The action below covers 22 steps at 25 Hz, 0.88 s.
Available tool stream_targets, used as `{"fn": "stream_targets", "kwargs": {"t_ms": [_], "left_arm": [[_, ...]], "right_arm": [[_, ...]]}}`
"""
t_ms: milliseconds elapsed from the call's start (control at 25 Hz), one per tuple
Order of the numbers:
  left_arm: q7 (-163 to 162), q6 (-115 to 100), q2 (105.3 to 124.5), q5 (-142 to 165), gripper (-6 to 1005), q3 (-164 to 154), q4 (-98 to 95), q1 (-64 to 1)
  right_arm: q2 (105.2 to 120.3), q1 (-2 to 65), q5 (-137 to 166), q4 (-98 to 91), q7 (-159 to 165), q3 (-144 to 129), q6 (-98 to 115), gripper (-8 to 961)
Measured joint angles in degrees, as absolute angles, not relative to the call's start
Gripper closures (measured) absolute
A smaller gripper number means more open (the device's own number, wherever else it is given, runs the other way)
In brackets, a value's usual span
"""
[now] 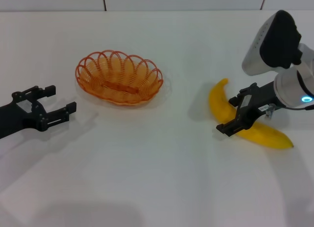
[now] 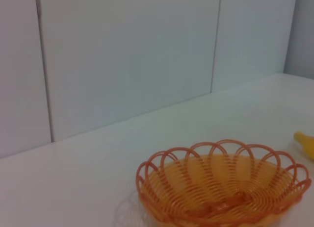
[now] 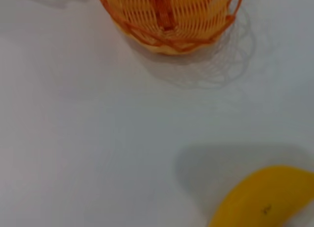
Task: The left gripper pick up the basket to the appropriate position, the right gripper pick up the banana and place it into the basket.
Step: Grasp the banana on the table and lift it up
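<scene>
An orange wire basket [image 2: 223, 188] with a looped, scalloped rim sits on a white table [image 2: 73, 188], its see-through sides showing the woven base inside. The yellow tip of a banana [image 2: 305, 143] pokes in at the picture's edge, near the basket but apart from it. Behind the table rises a pale panelled wall [image 2: 127, 55] crossed by thin vertical seams.

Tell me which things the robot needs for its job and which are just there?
Needed:
basket, empty
banana, lying on the table
left gripper, open, beside the basket
right gripper, open, over the banana

Just there:
white table
wall panels
</scene>
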<state>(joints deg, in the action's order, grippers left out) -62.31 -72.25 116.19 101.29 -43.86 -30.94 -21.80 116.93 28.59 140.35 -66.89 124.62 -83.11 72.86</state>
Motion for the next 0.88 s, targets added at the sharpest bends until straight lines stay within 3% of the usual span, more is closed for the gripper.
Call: {"fn": "stream_targets", "kwargs": {"t_ms": [640, 880], "left_arm": [[-62.3, -72.2, 116.19, 101.4, 214, -43.9, -30.7, -22.3], [-62.3, -72.2, 116.19, 101.4, 214, -43.9, -30.6, -22.3]], "right_arm": [[116.98, 28.8, 140.4, -66.9, 125.5, -83.4, 72.8, 126], [116.98, 28.9, 140.4, -67.5, 126.2, -83.3, 72.8, 255]]}}
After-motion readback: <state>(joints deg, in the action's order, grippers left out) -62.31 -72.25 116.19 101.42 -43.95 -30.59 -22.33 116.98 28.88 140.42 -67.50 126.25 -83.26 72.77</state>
